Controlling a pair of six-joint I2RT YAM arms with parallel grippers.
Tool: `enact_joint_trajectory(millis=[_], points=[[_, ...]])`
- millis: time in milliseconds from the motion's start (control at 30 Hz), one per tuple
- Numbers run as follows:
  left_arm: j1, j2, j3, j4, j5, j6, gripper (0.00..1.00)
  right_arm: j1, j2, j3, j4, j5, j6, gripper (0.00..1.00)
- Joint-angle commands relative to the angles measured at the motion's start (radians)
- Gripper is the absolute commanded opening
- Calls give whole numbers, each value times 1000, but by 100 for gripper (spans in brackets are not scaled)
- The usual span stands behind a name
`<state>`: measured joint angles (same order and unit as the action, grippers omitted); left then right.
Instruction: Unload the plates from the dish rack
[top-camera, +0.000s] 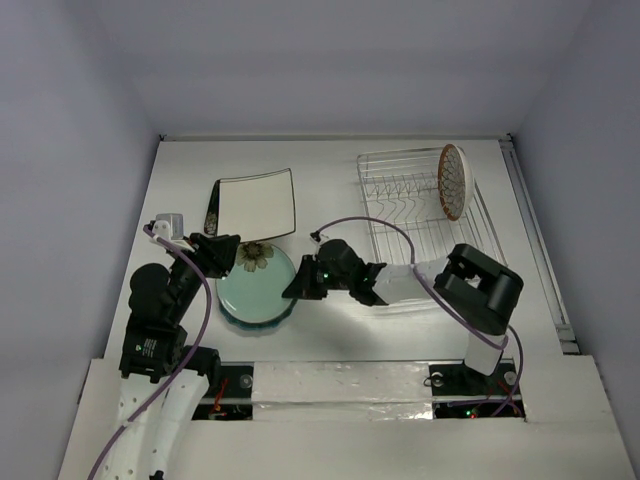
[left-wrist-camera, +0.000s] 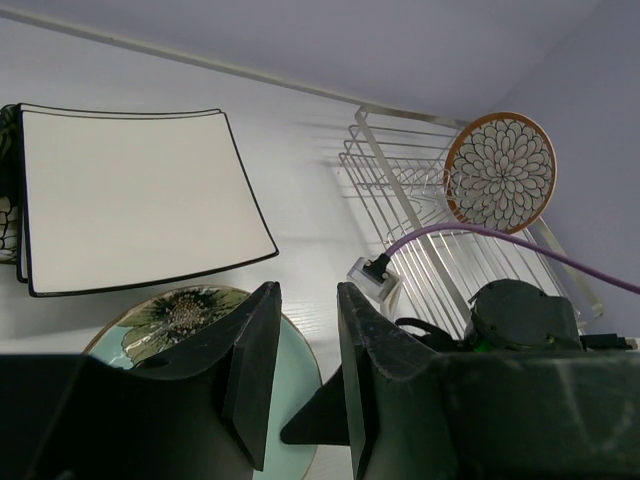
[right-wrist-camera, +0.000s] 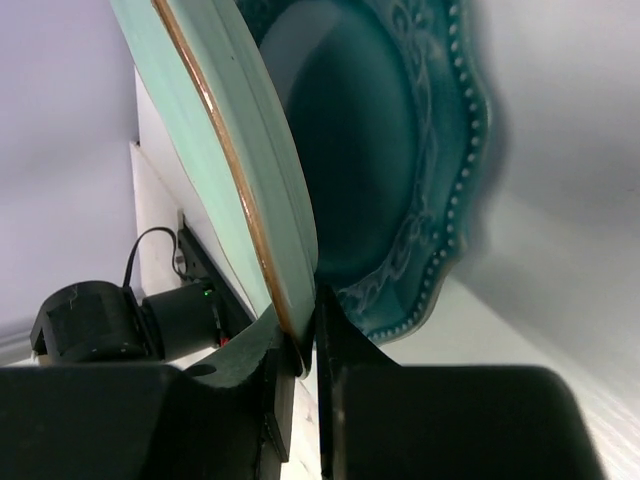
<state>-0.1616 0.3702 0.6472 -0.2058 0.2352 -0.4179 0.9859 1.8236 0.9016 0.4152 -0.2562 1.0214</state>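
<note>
My right gripper (top-camera: 300, 283) (right-wrist-camera: 308, 345) is shut on the rim of a round pale-green plate (top-camera: 255, 290) (right-wrist-camera: 215, 150), which has a brown edge and a flower painted on it. That plate lies tilted over a darker teal beaded plate (right-wrist-camera: 400, 170). My left gripper (top-camera: 222, 250) (left-wrist-camera: 305, 290) hovers at the pale-green plate's (left-wrist-camera: 295, 370) far left edge, jaws apart with nothing between them. The white square dark-rimmed plate (top-camera: 257, 205) (left-wrist-camera: 130, 195) lies flat behind, partly over the black floral plate (top-camera: 212, 212) (left-wrist-camera: 8, 215). The petal-patterned plate (top-camera: 452, 180) (left-wrist-camera: 500, 172) stands upright in the dish rack (top-camera: 400, 190) (left-wrist-camera: 400, 170).
A small white block (top-camera: 170, 225) sits by the left arm. Purple cables (top-camera: 375, 225) loop over both arms, one crossing the front of the rack. A metal rail (top-camera: 535, 240) runs along the table's right edge.
</note>
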Motion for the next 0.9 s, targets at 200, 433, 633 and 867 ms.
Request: enact_joint_trajectory(millis=[200,433,633,867], points=[[5,4,9,52,10,1,27,48,-10,20,177,-32,36,24],[5,-1,9,52,13,1,27,57,-26,-3,122,-6,32,40],[5,-2,9,54,15,1,27,76,-79,45,-111,118,-70,63],[5,-2,9,54,18,2,27,76,-197,57,-364,299,-173,79]])
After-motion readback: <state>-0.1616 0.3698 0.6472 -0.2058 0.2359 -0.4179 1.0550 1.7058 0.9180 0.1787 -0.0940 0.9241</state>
